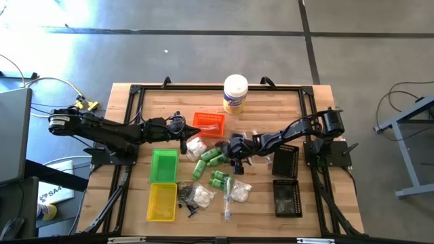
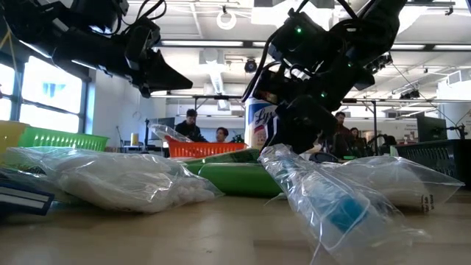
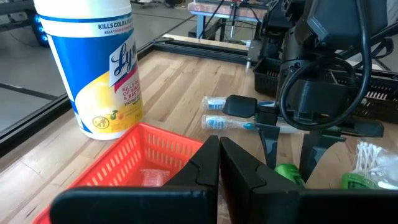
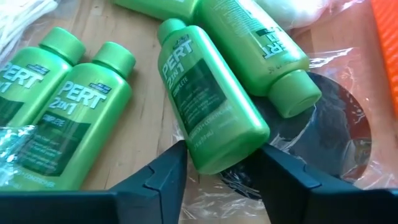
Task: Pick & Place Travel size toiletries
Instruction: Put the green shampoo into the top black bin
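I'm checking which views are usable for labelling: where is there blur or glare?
Low view: the clear bag nearest the lens is soft and the bright windows leave the arms as dark shapes. Right wrist view: sharp, the label on the green bottle between the right gripper fingers readable. Left wrist view: the canister text is crisp.

— The pale slatted wooden table top (image 1: 271, 108) looked matt, its grain plain to see, and the small green plastic shampoo bottles (image 4: 211, 112) shone glossy and smooth!

— The orange plastic mesh tray (image 3: 134, 155) was ribbed and slightly shiny. The clear crinkled plastic bags (image 2: 331, 199) glinted.

— The tall white plastic canister with a glossy yellow paper label (image 3: 99, 62) gleamed, and the right gripper's (image 4: 214, 177) dark fingers looked matt plastic.
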Available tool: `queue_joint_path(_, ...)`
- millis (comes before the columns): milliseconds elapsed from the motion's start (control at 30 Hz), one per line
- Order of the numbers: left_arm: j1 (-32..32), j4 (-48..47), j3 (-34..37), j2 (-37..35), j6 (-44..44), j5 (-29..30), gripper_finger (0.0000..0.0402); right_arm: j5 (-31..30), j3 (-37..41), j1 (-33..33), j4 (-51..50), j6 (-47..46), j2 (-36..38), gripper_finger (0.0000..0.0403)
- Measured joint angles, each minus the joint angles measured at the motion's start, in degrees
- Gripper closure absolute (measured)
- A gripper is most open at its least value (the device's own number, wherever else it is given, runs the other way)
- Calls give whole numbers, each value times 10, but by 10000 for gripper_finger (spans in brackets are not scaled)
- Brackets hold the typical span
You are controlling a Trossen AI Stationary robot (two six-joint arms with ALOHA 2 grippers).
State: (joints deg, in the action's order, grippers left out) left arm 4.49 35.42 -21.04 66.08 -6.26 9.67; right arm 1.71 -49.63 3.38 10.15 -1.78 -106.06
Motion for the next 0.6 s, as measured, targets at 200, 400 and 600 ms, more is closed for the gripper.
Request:
queue_joint_path(200, 0, 0, 0, 0, 0, 0, 394, 1, 0, 0, 0, -1, 0, 267)
queue_joint_path(400, 0, 0, 0, 0, 0, 0, 394, 11, 0, 0, 0, -1, 0, 303)
queue_joint_path(600, 0, 0, 0, 0, 0, 0, 394, 22, 1, 0, 10, -1, 0, 311)
